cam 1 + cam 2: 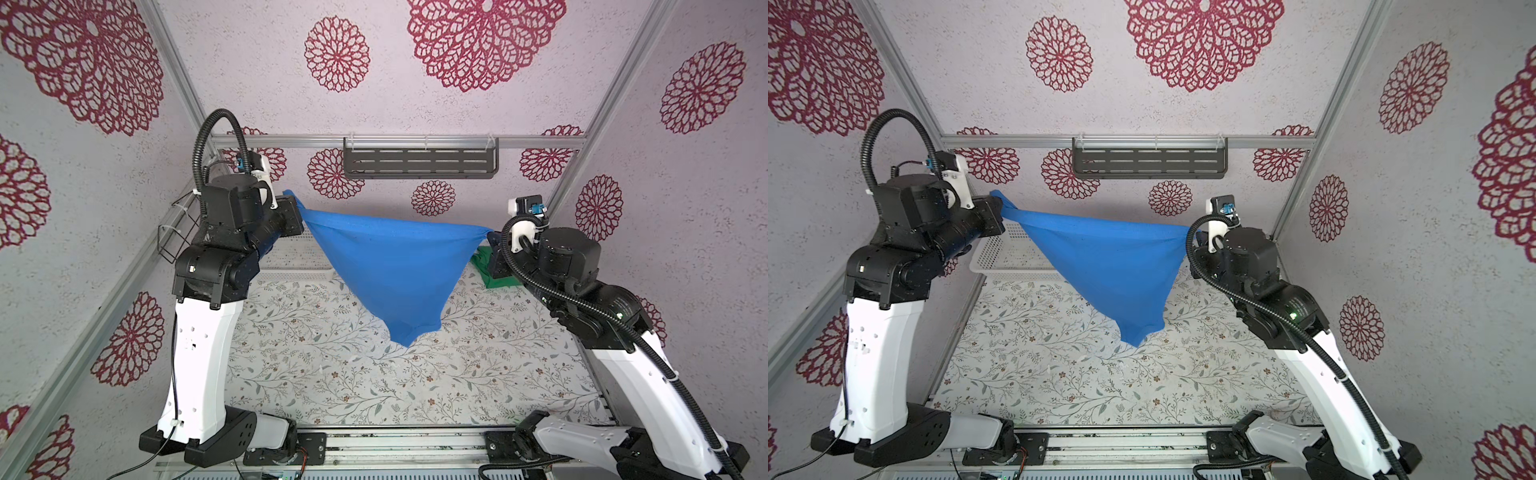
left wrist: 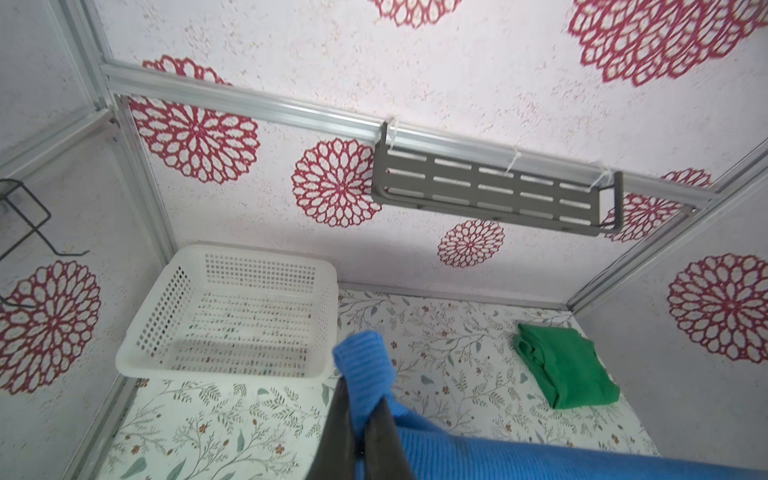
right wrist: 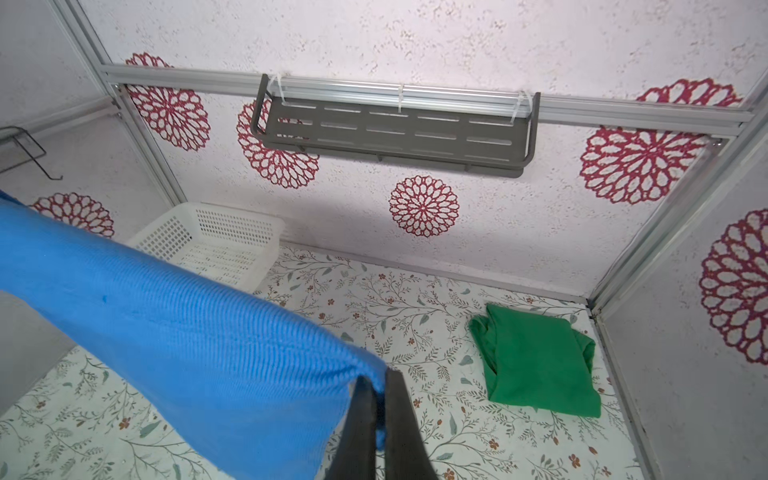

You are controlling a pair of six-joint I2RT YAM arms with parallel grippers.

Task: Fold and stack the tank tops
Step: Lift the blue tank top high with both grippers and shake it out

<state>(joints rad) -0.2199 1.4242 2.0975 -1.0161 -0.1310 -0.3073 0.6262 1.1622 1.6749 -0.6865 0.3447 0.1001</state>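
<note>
The royal blue tank top (image 1: pixel 390 266) (image 1: pixel 1113 270) hangs in the air between both arms, stretched along its upper edge and sagging to a point above the table. My left gripper (image 1: pixel 297 212) (image 2: pixel 365 399) is shut on one corner of it, with blue cloth (image 2: pixel 365 361) bunched out past the fingers. My right gripper (image 1: pixel 490 239) (image 3: pixel 380 386) is shut on the opposite corner (image 3: pixel 232 353). The bright green tank top (image 2: pixel 565 370) (image 3: pixel 536 361) lies folded on the table at the back right, partly hidden behind the right arm in a top view (image 1: pixel 484 266).
A white perforated basket (image 2: pixel 224 365) (image 3: pixel 174 237) (image 1: pixel 1000 253) stands at the back left, with nothing in it. A grey slotted shelf (image 1: pixel 419 160) hangs on the back wall rail. A black wire hook (image 1: pixel 172 237) is on the left wall. The table has a floral cover (image 1: pixel 374 386).
</note>
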